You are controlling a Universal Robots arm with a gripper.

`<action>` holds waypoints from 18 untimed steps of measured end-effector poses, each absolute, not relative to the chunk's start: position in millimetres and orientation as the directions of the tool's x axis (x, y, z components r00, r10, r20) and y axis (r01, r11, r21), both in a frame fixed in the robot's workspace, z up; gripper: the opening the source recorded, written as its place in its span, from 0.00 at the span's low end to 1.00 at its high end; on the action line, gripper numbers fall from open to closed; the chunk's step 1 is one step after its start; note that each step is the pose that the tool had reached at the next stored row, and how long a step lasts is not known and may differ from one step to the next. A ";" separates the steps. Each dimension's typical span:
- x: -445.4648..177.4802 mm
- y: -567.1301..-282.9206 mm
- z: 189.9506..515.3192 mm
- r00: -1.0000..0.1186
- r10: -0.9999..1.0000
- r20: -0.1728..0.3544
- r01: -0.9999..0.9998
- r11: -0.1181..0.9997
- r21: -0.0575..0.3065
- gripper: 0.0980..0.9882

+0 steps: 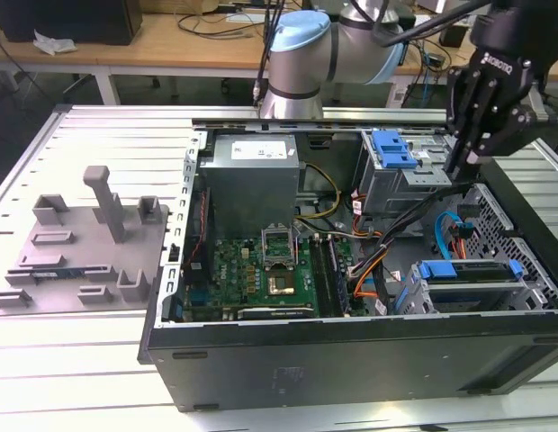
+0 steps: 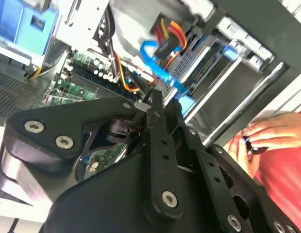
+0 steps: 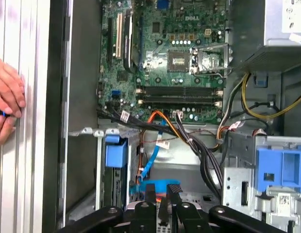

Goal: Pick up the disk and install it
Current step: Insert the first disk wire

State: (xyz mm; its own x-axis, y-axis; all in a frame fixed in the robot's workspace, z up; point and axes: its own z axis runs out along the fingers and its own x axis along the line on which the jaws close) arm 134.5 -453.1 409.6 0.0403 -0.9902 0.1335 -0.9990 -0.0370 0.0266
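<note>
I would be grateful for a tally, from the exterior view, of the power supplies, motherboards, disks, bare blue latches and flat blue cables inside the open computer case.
Grey boxy power supply with a white sticker: 1
Green motherboard: 1
Silver metal disk with a bright blue plastic bracket: 1
Bare bright blue plastic latch piece: 1
Flat blue cable: 1
Total: 5

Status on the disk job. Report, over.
Claw partly closed, above the case. Disk lies inside the case, blue bracket showing. Person's hand at the case edge.
</note>
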 end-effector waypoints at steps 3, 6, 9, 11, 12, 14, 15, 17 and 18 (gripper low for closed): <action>154.9 -452.6 409.2 0.048 -0.991 0.127 -0.999 -0.044 0.032 0.15; 155.0 -445.7 408.2 0.046 -0.989 0.140 -0.999 -0.044 0.014 0.15; 155.0 -440.6 408.2 0.038 -0.983 0.179 -0.999 -0.044 -0.032 0.24; 154.7 -438.1 408.3 0.030 -0.978 0.206 -0.997 -0.046 -0.069 0.24; 154.3 -437.1 408.1 0.026 -0.976 0.217 -0.995 -0.046 -0.090 0.24; 152.5 -435.2 407.2 0.018 -0.973 0.228 -0.992 -0.045 -0.114 0.24; 151.9 -434.7 406.7 0.015 -0.973 0.230 -0.992 -0.044 -0.120 0.24; 150.7 -433.5 405.3 0.009 -0.973 0.231 -0.991 -0.040 -0.129 0.24; 149.9 -432.9 403.0 0.000 -0.973 0.231 -0.991 -0.031 -0.130 0.24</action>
